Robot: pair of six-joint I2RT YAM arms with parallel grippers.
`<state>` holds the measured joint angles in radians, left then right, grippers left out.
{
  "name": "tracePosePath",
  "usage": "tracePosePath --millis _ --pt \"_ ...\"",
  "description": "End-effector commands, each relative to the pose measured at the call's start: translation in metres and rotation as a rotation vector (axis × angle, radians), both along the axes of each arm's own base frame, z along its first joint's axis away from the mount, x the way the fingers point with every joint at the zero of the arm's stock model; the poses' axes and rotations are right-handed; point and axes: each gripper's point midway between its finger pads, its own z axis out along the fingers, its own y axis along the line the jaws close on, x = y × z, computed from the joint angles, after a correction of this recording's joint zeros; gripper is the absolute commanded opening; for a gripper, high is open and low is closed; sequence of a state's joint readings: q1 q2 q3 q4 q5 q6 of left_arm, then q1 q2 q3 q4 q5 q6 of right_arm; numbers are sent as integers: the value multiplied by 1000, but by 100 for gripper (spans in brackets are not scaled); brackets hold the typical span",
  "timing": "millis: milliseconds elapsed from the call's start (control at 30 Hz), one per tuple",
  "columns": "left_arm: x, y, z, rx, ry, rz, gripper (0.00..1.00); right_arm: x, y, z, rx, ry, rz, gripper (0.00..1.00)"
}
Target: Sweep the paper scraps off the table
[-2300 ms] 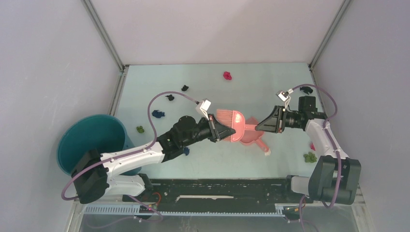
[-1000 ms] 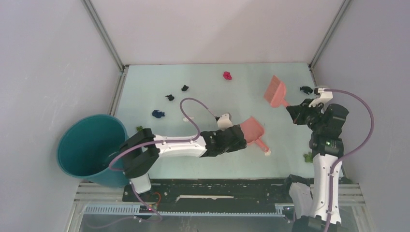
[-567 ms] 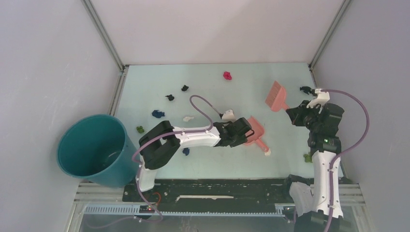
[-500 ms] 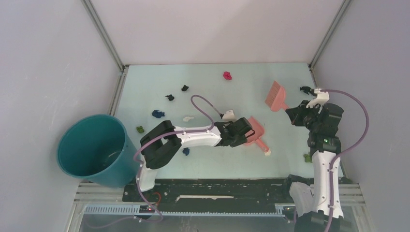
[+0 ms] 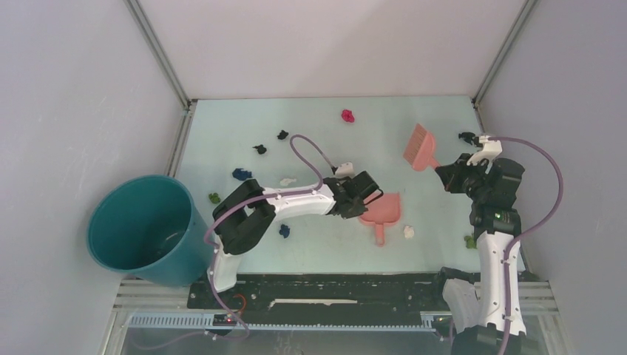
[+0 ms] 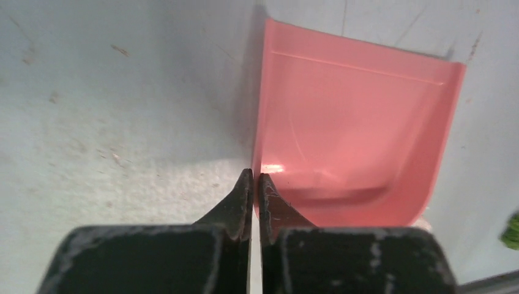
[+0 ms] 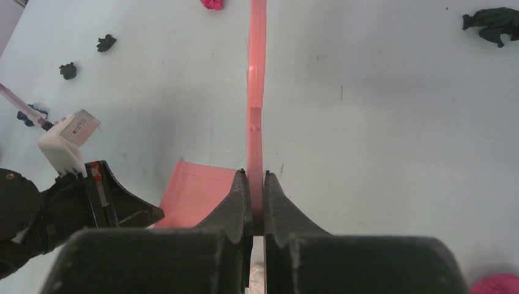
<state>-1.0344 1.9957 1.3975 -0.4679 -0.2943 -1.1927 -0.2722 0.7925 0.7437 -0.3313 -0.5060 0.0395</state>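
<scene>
Pale mint-green table (image 5: pixel 414 111) inside grey walls, shown from above and from both wrists. Teal bucket (image 5: pixel 133 222) at near left, outside the left rail.

Left gripper (image 6: pixel 253 181) closed tight at one side wall of the salmon dustpan (image 5: pixel 384 209), apparently pinching that thin wall near its back corner. Pan flat on the table near the centre, handle toward the near edge. Right gripper (image 7: pixel 257 179) clamped on the flat handle of the brush (image 5: pixel 420 146). Long axis of the brush running from the jaws toward far left, head well right of the pan.

Paper scraps (image 5: pixel 241 174) scattered on the table, none in the pan. Deciding relation: most scraps left of and beyond the pan, on the left arm's side and well apart from the brush. Only a black wad (image 5: pixel 466 136) just beside the right wrist, a white wad (image 5: pixel 408 231) just right of the pan handle, and a green and a magenta wad (image 5: pixel 469 240) close to the right arm. Probable need: brush carried leftward across the table.

Not resolvable: contact between bristles and table. Pan handle outside the left wrist view. A magenta wad (image 7: pixel 499 285) cut off at the corner of the right wrist view.
</scene>
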Motion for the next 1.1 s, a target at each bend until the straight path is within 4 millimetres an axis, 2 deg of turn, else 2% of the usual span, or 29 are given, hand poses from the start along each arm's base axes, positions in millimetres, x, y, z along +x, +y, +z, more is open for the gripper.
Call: tracePosePath --millis 0,133,267,400,567,600,633,667,733,833,933,1067 --pt "21 23 38 110 -108 -106 0 2 0 18 -29 -70 12 0" --pt "22 39 57 303 -123 -333 0 1 -1 15 -20 -55 12 0" --pt "20 50 64 408 -138 -507 0 1 1 15 -12 -54 22 0" --pt "12 37 51 358 -128 -636 0 1 2 13 -7 -47 30 0" --pt "18 29 43 371 -130 -660 1 2 1 8 1 -27 33 0" --pt "20 27 47 371 -142 -661 4 2 1 7 3 -24 32 0" --pt "22 28 51 383 -141 -655 12 2 0 7 5 -23 33 0" --pt "22 30 58 389 -143 -636 27 2 0 7 8 -22 34 0" --pt "17 32 82 376 -195 -612 44 1 1 7 20 -20 44 0" --pt "-8 36 114 375 -399 -613 62 0 1 7 35 -19 49 0" --pt "-41 36 116 262 -537 -639 66 -1 5 10 38 -29 65 0" --pt "-65 40 80 153 -533 -680 61 -1 7 9 40 -25 79 0"
